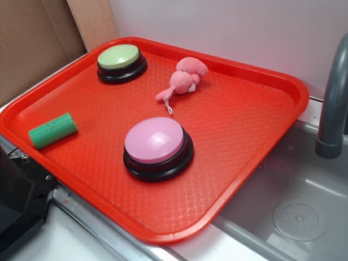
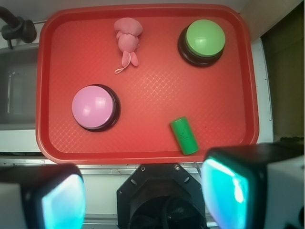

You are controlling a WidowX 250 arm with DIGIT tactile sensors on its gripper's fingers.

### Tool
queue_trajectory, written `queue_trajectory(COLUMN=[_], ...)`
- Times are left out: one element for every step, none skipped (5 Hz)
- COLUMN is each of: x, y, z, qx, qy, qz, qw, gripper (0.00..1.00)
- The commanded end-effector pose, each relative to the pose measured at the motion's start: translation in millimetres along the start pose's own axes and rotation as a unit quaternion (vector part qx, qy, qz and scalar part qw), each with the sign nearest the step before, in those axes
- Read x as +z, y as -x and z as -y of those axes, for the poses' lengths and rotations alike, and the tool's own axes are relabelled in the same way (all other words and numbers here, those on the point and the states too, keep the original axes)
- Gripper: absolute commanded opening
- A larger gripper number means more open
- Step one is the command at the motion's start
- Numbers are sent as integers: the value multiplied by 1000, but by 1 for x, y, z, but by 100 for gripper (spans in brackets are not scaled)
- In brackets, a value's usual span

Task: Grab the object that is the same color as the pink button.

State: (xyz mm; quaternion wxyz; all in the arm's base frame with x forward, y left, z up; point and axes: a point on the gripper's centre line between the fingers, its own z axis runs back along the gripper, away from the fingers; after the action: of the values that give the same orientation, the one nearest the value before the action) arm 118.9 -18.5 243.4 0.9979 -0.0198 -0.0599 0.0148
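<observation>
A small pink plush toy (image 1: 186,79) with a thin white string loop lies on the far side of the red tray (image 1: 239,157); it also shows at the top of the wrist view (image 2: 127,40). The pink button (image 1: 156,144), pale pink dome on a black base, sits near the tray's middle, and in the wrist view (image 2: 94,107) at the left. My gripper (image 2: 145,191) is open and empty, high above the tray's near edge, far from the toy. Its teal pads (image 2: 224,188) frame the bottom of the wrist view. In the exterior view the gripper is not visible.
A yellow-green-topped button (image 1: 120,61) stands at the tray's far left corner. A green cylinder (image 1: 53,130) lies near the left rim. A grey sink (image 1: 293,206) and faucet (image 1: 331,109) are to the right. The black robot base (image 1: 19,201) is at lower left.
</observation>
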Motion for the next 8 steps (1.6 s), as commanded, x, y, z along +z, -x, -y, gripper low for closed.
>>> queue_trajectory(x=[0,-15,-38,-67,-102,-136,-165,-195], y=[0,-44,-83,-121,-150,-166,-178,-184], z=[0,4,7,13,21,26,26,24], qx=[0,6,10,9,16,27,36,30], qy=[0,-14,-19,-29,-19,7,0,15], qz=[0,18,33,68,85,90,89,70], qw=[1000,1000,999,997,996,996,995,997], gripper=[100,100,100,100,100,100,100,100])
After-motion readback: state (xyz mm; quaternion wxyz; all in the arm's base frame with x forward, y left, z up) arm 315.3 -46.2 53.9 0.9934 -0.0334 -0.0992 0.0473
